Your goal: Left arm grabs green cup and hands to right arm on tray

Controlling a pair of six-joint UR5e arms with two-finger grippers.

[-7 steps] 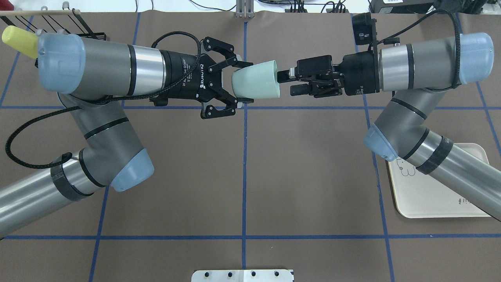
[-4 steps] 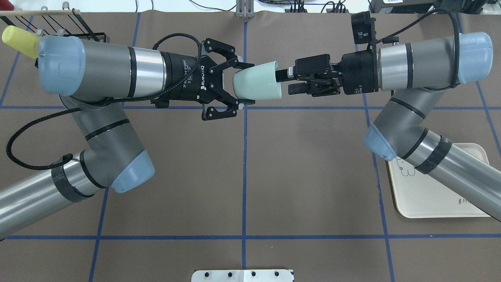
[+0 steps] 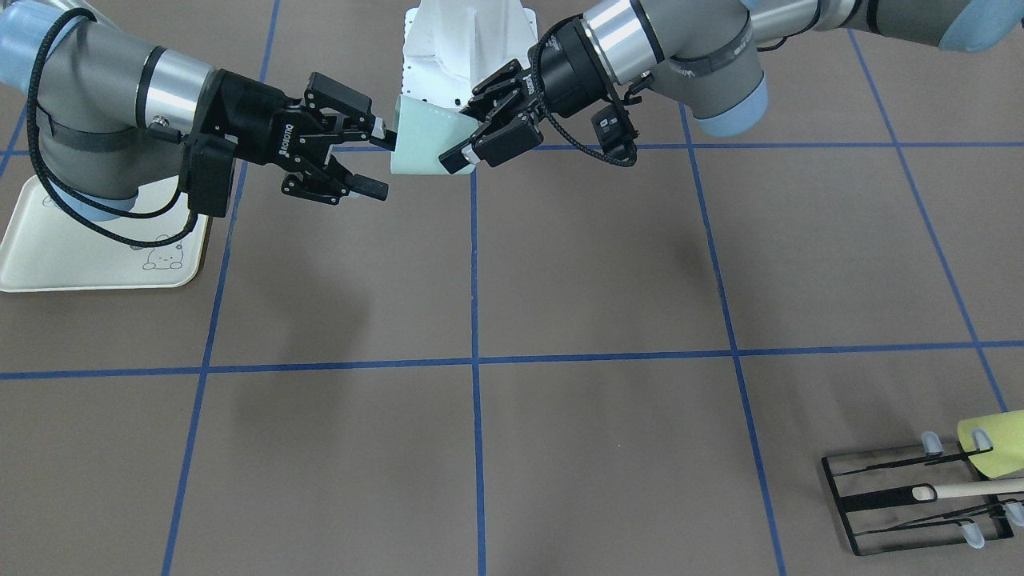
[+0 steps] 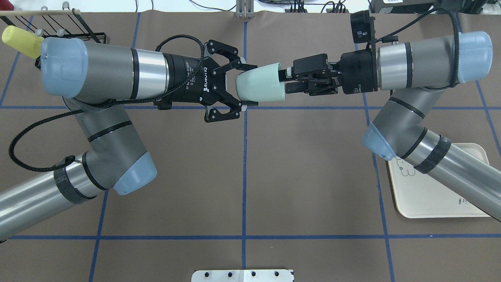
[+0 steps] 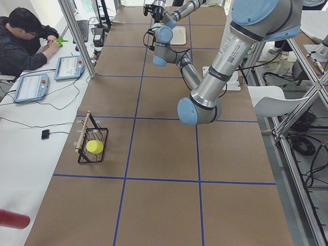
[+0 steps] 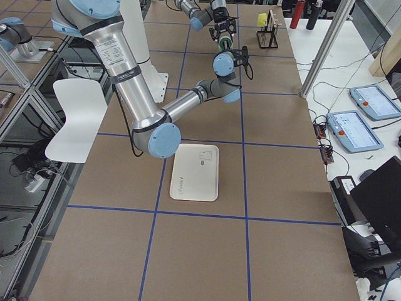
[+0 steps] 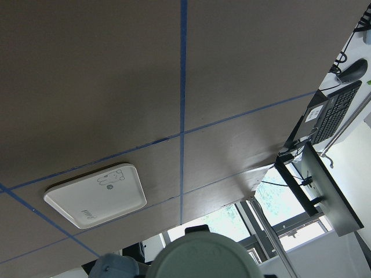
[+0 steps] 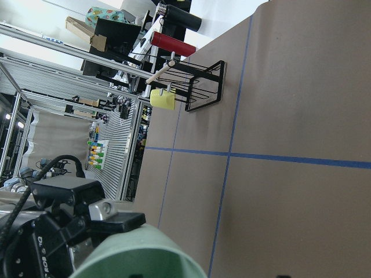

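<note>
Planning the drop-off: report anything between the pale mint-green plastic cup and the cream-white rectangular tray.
Only the right arm and its gripper stand between them. The pale mint-green plastic cup hangs in the air in the left hand; no object lies on the table toward the cream-white rectangular tray. Only the right arm's own forearm overhangs part of it.

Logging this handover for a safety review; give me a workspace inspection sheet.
Surface: brown table, blue tape grid.
Job's things: green cup in mid-air between the hands; tray on the table, partly under the right arm.
Clutter: wire rack holding a yellow-green cup.
Hands: left hand shut on green cup's base; right hand open, one finger at its mouth.
Cables: black cable loops off the left arm.
Surroundings: seated operator at a side desk.
</note>
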